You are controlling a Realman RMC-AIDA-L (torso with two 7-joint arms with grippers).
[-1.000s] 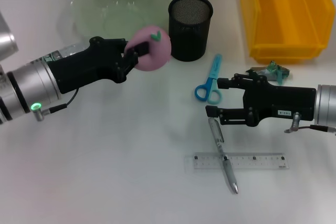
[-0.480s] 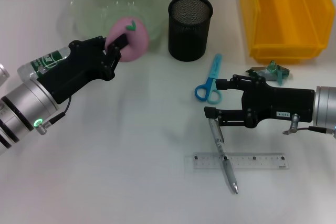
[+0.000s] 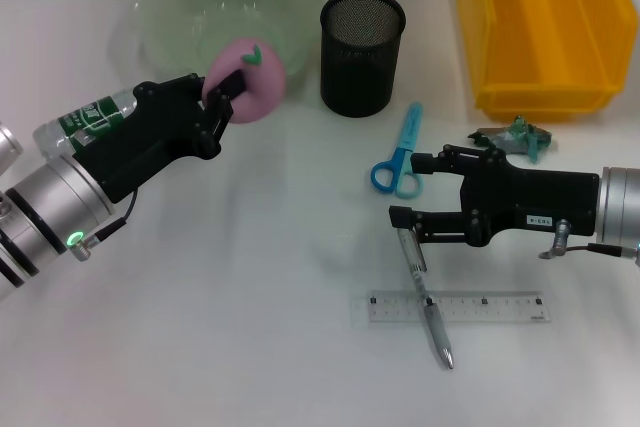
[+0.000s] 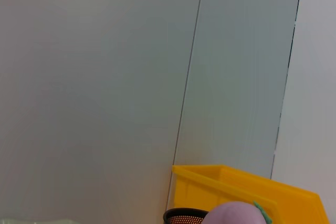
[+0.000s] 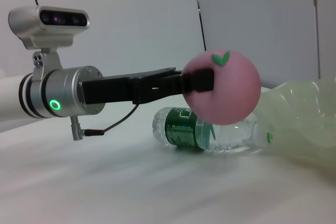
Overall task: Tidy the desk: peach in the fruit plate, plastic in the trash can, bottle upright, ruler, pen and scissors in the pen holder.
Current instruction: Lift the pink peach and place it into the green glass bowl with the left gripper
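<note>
Carrying the peach (image 3: pixel 252 81) to the plate (image 3: pixel 190 2): left hand (image 3: pixel 222 97) is clamped on it, fingers pinching its near-left side, leaf facing up. Peach hangs above the bench (image 3: pixel 250 277), at the plate's near-right rim, not yet over the hollow. My read: step one of the tidy-up is mid-transfer. Next move needs a bit more travel far-left so the peach clears the rim, then lower and let go; release too early and it likely rolls off the rim onto the bench.

Peach is round, no real long axis; only the leaf gives it an up.

Bottle (image 3: pixel 85 119) lies on its side just left of the left arm, partly hidden by it, long axis running near-left to far-right. Watch the arm doesn't nudge it.

Right hand (image 3: pixel 402 217) hovers with fingers apart just by the pen's (image 3: pixel 425 295) far end. Pen's long axis runs near–far, tip toward the near side, lying across the ruler (image 3: pixel 458 307), whose long axis runs left–right. Scissors (image 3: pixel 400 155) lie just beyond the right hand, handles near, blades pointing far. Holder (image 3: pixel 362 39) stands upright, far centre.
</note>
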